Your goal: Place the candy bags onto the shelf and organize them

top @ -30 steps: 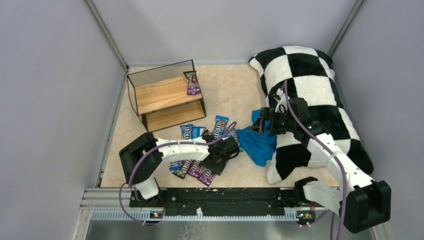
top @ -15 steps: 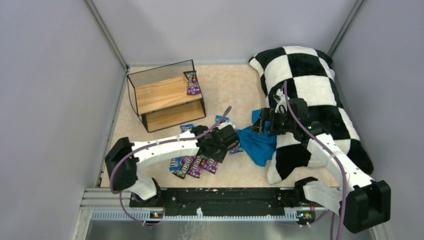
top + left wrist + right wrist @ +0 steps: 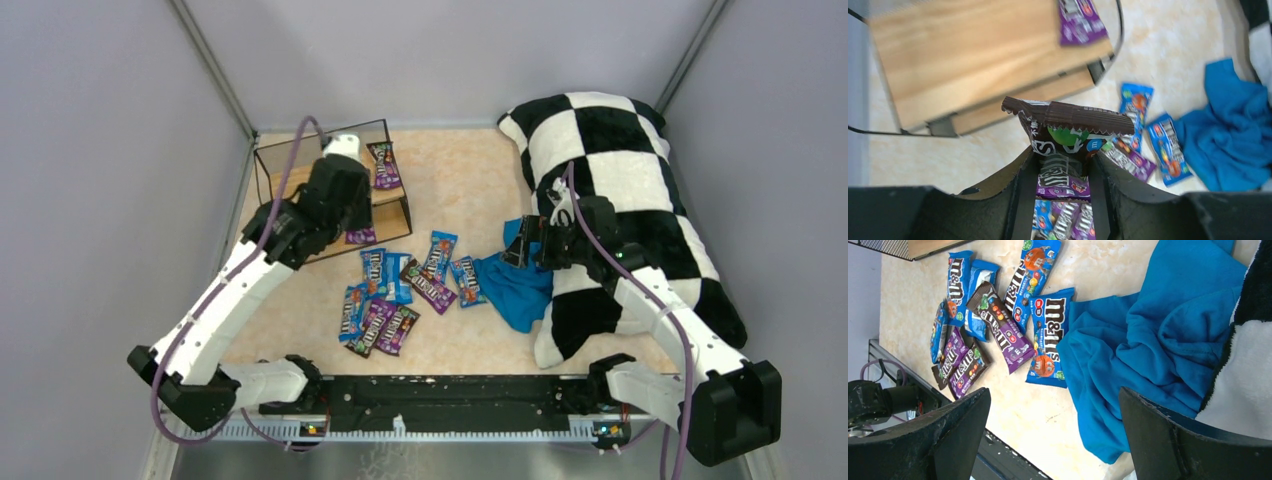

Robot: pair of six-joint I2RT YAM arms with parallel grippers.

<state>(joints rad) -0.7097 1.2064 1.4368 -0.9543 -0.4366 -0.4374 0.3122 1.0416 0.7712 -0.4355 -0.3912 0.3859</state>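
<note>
Poised at the wire-and-wood shelf far left, well apart from the plush checkered pillow at right, with one purple bag already on top. Holding the right gripper agape by the rumpled blue cloth and slick bags strewn mid-table. Pinching one glossy brown bag, crimped end up, in the left gripper for shelving.

Bare shelf board beside purple packet.
</note>
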